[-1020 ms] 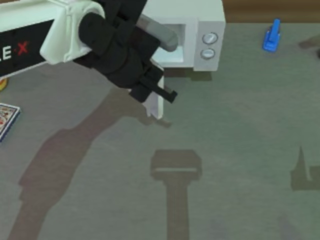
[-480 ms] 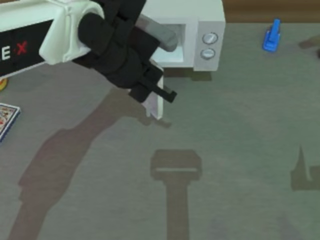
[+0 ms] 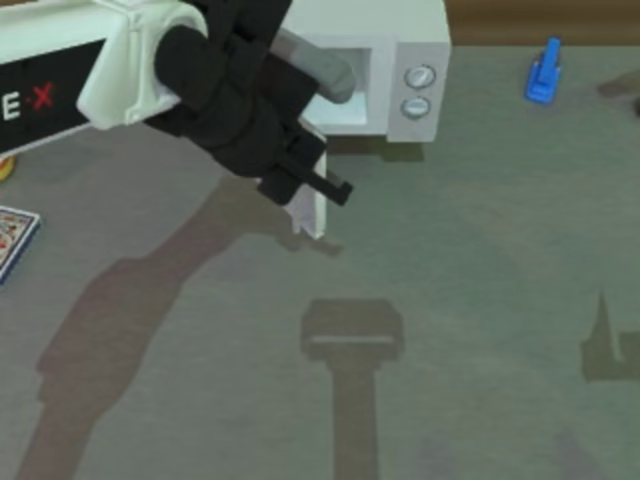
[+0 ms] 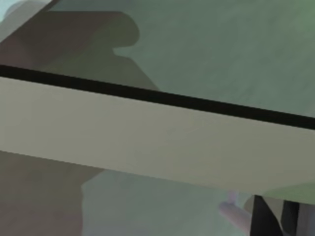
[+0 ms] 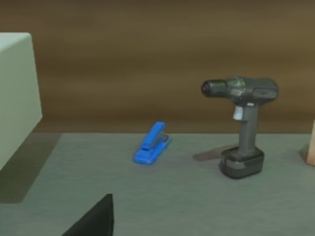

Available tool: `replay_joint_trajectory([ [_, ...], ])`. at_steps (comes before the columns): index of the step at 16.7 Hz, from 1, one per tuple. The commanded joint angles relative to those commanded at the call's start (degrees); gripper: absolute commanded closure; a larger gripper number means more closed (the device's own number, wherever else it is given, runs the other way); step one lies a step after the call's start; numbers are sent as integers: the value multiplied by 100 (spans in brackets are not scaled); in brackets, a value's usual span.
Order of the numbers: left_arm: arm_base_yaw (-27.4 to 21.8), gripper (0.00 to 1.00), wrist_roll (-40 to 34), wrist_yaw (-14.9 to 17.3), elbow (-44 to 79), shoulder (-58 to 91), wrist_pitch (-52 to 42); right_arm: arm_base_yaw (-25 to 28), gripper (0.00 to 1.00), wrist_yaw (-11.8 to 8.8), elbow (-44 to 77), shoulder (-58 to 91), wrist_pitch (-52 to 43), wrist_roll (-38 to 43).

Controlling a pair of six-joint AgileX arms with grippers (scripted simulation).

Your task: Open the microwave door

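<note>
Microwave (image 3: pixel 385 70) at the table's (image 3: pixel 480 300) far edge, near its middle; the microwave door (image 3: pixel 312 205) stands swung out toward the near edge, cavity exposed. Left gripper (image 3: pixel 318 188) sits at the door's outer end, but I cannot tell how wide it is or whether it has hold. Right gripper is out of view. Blue stapler (image 3: pixel 543 72) lies near the far right corner.

my left gripper (image 3: pixel 318 190) looks matt black plastic, the microwave (image 3: pixel 400 60) smooth white, the stapler (image 5: pixel 151 143) glossy blue plastic, back wall (image 5: pixel 147 59) wood grain.
</note>
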Motion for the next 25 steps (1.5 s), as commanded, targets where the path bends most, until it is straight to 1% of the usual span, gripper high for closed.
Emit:
replay_joint_trajectory([
  [4,0,100,0,0,0,0,0,0,0,0,0,0,0,0],
  [7,9,100,70,75,-47,-6,-7,0,0,0,0,0,0,0],
  [14,359,100,956,528,-327,-282,-101,0,0,0,0,0,0,0],
  [25,370,100,986,543,-338,-289,-106,0,0,0,0,0,0,0],
])
